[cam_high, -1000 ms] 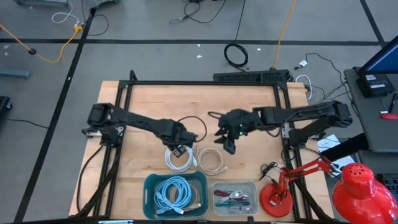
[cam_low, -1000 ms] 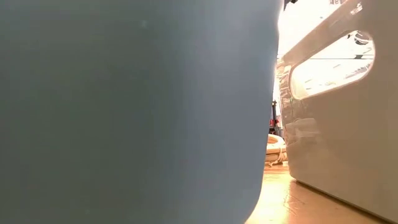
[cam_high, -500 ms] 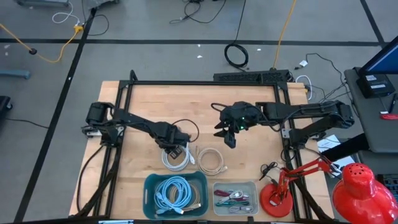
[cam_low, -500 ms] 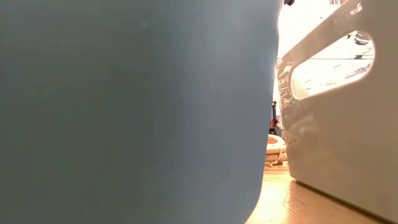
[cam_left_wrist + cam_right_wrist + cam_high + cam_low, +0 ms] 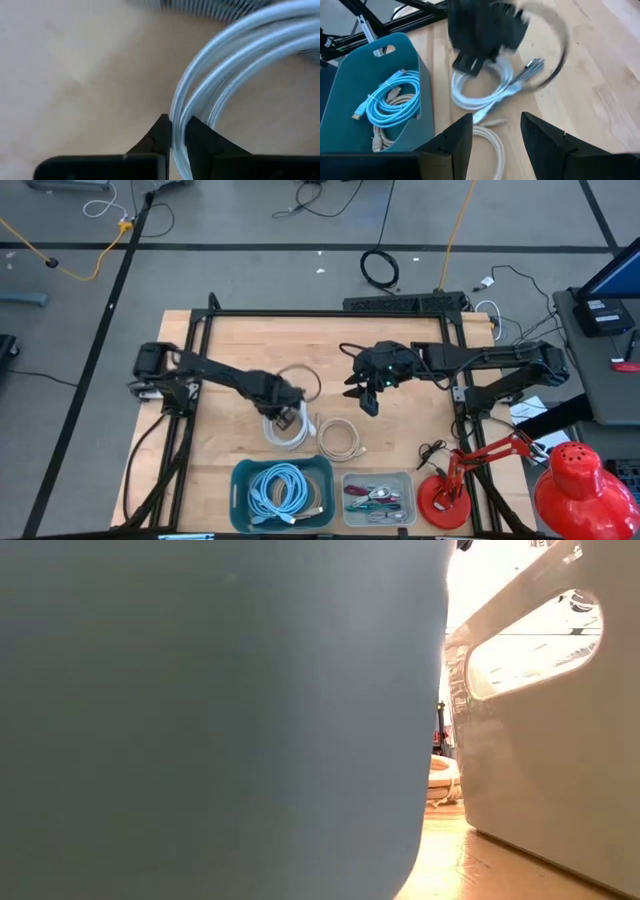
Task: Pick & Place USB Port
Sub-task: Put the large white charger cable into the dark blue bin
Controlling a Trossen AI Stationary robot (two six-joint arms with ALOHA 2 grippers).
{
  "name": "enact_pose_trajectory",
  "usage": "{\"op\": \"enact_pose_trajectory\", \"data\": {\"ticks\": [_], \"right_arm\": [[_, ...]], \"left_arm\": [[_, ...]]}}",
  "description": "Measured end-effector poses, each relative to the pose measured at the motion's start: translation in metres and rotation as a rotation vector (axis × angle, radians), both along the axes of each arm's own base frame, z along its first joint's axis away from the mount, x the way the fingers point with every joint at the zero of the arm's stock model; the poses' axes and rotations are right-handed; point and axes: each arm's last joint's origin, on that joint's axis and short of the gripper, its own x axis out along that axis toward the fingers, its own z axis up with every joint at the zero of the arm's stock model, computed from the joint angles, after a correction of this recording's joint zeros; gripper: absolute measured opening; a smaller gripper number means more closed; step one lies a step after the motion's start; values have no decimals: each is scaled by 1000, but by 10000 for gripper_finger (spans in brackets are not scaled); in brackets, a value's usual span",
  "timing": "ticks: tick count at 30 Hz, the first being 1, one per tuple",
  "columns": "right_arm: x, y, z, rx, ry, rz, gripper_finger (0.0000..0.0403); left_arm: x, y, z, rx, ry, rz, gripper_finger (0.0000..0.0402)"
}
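High view: wooden table (image 5: 240,340) on grey floor (image 5: 250,275).

**Four cameras, one cable pile**

One camera hangs overhead, taking in the whole table (image 5: 250,340). Another sits at tabletop level, jammed against the blue bin (image 5: 200,720). The left wrist camera presses close on the white cable coil (image 5: 225,65); the right wrist camera shares that coil and the bin.
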Motion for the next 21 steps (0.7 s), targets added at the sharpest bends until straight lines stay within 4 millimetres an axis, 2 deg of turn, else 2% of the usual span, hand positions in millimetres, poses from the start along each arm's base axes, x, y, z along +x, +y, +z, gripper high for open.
{"op": "enact_pose_trajectory", "data": {"ticks": [4,8,13,17,21], "right_arm": [[0,1,0,9,1,-4,157],[0,1,0,10,2,-5,157],[0,1,0,10,2,-5,157],[0,0,0,3,1,-1,157],[0,0,0,-19,0,-10,157]], "left_arm": [[-18,4,49,24,-137,41,34],[-42,-1,95,-18,-339,38,34],[-73,-31,139,-208,-570,-67,34],[-88,-67,153,-313,-655,-82,34],[-91,-101,145,-356,-607,-90,34]]}}
